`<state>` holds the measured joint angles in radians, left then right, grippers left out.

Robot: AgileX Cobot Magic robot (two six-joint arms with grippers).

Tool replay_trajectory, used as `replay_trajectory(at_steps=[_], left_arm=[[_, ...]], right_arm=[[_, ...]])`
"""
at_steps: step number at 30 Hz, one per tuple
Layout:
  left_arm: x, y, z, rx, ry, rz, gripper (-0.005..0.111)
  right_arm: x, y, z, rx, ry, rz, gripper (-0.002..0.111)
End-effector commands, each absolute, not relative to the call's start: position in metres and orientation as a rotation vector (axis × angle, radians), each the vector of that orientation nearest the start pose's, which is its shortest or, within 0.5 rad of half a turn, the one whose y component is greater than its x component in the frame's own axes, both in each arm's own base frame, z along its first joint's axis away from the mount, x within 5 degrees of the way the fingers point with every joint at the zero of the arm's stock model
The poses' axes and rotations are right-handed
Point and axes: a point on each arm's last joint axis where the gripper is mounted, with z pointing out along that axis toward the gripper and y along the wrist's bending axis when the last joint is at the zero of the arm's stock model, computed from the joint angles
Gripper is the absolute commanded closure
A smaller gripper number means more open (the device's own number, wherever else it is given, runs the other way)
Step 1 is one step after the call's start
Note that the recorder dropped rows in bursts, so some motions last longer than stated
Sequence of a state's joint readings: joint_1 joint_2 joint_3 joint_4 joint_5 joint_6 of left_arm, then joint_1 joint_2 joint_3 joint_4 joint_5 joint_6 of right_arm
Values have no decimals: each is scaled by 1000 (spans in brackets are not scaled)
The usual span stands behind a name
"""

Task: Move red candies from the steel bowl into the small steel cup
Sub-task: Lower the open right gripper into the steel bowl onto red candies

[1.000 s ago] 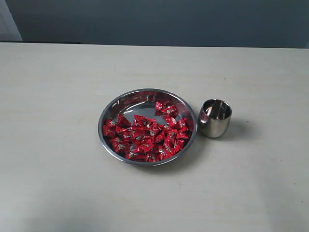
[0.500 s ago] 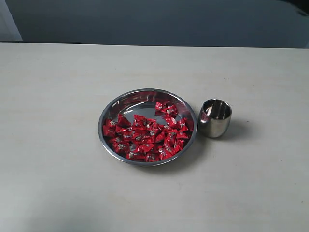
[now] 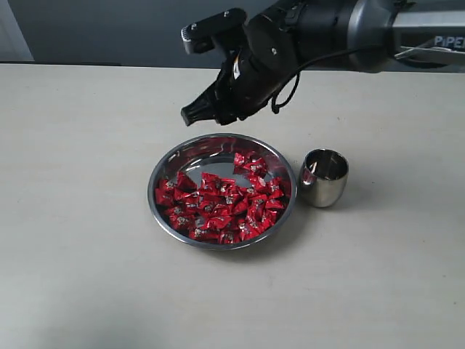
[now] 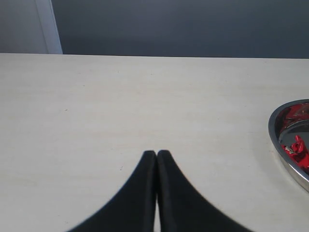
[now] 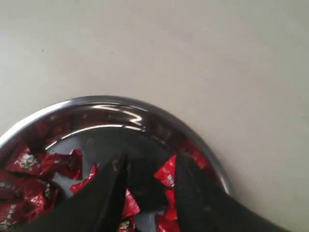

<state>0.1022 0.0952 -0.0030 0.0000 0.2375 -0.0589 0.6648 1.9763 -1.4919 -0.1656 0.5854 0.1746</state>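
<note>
Parted and empty near the steel bowl [image 3: 196, 149], the right pincer [image 5: 150, 164] may clamp several crowded red candies [image 3: 218, 203] together.

The candies [image 3: 221, 203] lie in the bowl [image 3: 195, 154], massed toward 6 o'clock; the cup [image 3: 323, 178] stands just beside it at 3 o'clock.

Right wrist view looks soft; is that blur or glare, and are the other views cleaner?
Right wrist view: right end effector and nearby red candies are out of focus; bright streaks glare on the steel bowl. Exterior view: sharp, small highlights on the small steel cup. Left wrist view: table crisp, left end effector soft-edged.
</note>
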Motion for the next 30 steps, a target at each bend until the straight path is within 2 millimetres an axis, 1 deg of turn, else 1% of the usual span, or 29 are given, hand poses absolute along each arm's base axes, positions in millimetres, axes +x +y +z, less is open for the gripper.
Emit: replay_trajectory(at_steps=[1,6,11,13,15,16,17,24,26,30], left_arm=[[61,6,187,-143,1798,26,106],[61,6,187,-143,1798,26,106],[61,6,187,-143,1798,26,106],[61,6,187,-143,1798,26,106],[61,6,187,-143,1798,26,106],[61,6,187,-143,1798,26,106],[61,6,187,-143,1798,26,106],[61,6,187,-143,1800,26,106],[61,6,187,-143,1800,26,106],[61,6,187,-143,1800,26,106]], right_arm=[[347,268,200,-781,2531,183,74],[339,270,189,-886,2614,221,74],[332,278,188,-937,2621,366,73],[330,281,188,-966,2614,413,66],[328,282,187,-1006,2613,444,56],[328,282,186,-1010,2617,444,53],[328,283,184,-1011,2622,443,51],[332,285,158,-1010,2665,428,51],[334,286,153,-1003,2656,423,51],[339,289,151,-975,2615,423,52]])
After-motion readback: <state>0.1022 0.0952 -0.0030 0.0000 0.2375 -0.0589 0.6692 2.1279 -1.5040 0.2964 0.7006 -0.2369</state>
